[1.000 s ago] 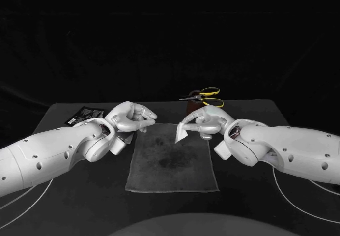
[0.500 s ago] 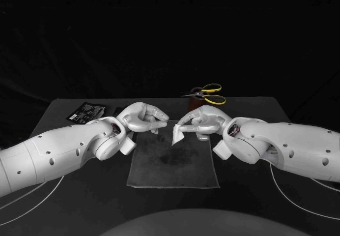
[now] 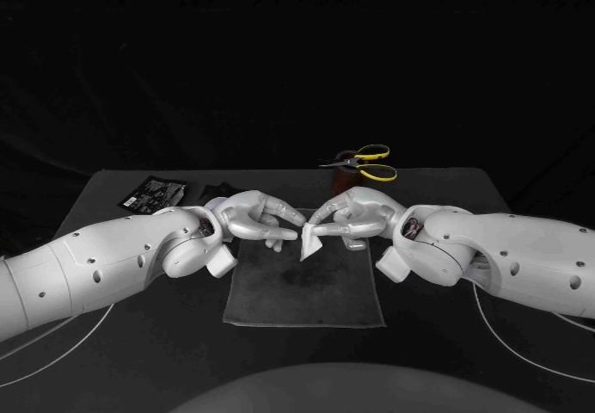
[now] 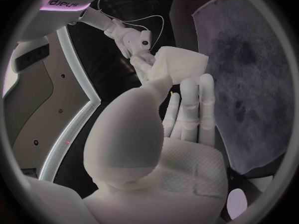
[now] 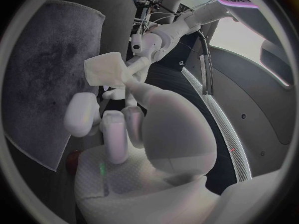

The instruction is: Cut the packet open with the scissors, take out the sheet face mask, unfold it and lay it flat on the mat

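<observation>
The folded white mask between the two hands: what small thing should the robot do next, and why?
Probably the left hand should pinch a free edge of the folded mask and draw it aside. The right hand holds it folded above the mat, and the left hand's fingertips are right at it.

I can read nothing for certain. The black packet (image 3: 151, 193) on the desk, out behind my left forearm, carries pale print too small to make out.
</observation>
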